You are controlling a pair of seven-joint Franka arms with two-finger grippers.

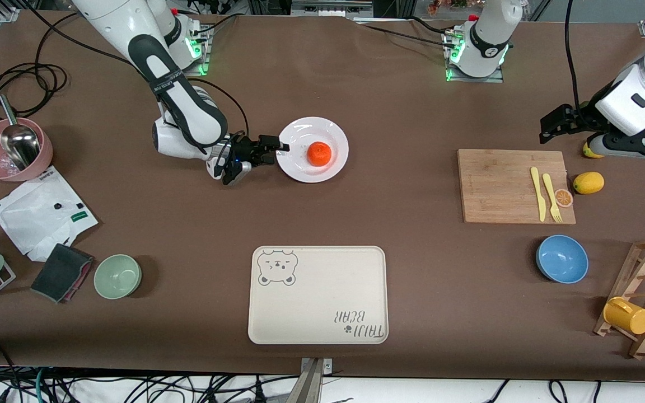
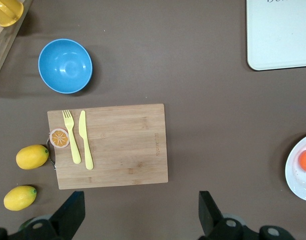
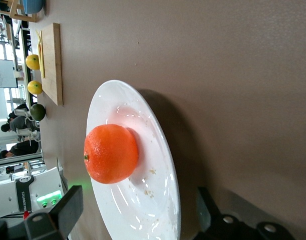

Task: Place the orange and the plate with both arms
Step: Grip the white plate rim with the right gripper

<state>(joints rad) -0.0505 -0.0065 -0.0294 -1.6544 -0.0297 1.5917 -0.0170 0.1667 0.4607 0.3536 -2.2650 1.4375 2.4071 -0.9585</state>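
The plate [image 1: 312,165] is glossy white, ceramic by its look, with bright reflections and a few crumbs on its smooth glaze. The orange [image 1: 319,153] has a finely dimpled, slightly shiny skin. The worktop [image 1: 389,112] is covered in matt brown, with an even, cloth-like finish. The board [image 1: 501,190] is pale wood with visible grain, unvarnished in look. The fork [image 1: 552,197] and knife [image 1: 537,193] are smooth yellow plastic. The tray [image 1: 322,313] is matt cream. The scoop [image 1: 18,140] is polished metal.
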